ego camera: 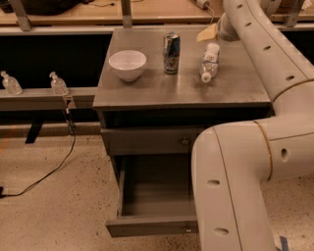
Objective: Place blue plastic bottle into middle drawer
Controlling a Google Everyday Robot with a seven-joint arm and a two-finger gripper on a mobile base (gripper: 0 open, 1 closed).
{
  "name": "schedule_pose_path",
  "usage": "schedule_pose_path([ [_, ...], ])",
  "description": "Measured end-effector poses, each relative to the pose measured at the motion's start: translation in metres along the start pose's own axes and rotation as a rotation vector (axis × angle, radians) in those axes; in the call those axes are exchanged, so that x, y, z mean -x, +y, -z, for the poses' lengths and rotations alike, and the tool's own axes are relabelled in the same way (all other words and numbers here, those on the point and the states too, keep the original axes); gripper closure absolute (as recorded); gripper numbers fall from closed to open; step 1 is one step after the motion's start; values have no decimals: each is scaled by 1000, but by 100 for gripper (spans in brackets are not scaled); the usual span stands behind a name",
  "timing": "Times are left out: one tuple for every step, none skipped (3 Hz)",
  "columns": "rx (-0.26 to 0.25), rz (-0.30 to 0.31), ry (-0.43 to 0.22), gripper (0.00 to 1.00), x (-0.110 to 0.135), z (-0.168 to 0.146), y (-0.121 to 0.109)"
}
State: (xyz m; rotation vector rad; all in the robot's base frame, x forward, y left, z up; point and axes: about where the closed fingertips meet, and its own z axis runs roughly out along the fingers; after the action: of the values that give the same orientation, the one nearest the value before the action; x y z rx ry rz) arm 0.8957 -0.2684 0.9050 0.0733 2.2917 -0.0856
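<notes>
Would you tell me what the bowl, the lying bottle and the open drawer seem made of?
The bowl looks like glossy white ceramic or plastic: smooth and opaque. The blue plastic bottle is clear crinkly plastic, see-through. The middle drawer looks like matte grey metal, flat and dull. The hand hangs just behind the bottle.

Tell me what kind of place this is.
Likely a robot test lab: a grey metal cabinet on speckled floor, a loose cable, wooden workbenches behind. The tool hangs at the far end of the blue plastic bottle.
</notes>
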Motion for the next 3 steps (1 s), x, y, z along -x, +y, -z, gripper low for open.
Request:
schedule_pose_path([
  [37, -85, 16, 0, -18, -21, 1],
  [62, -121, 51, 0, -44, -42, 7],
  [62, -120, 53, 2, -45, -43, 7],
])
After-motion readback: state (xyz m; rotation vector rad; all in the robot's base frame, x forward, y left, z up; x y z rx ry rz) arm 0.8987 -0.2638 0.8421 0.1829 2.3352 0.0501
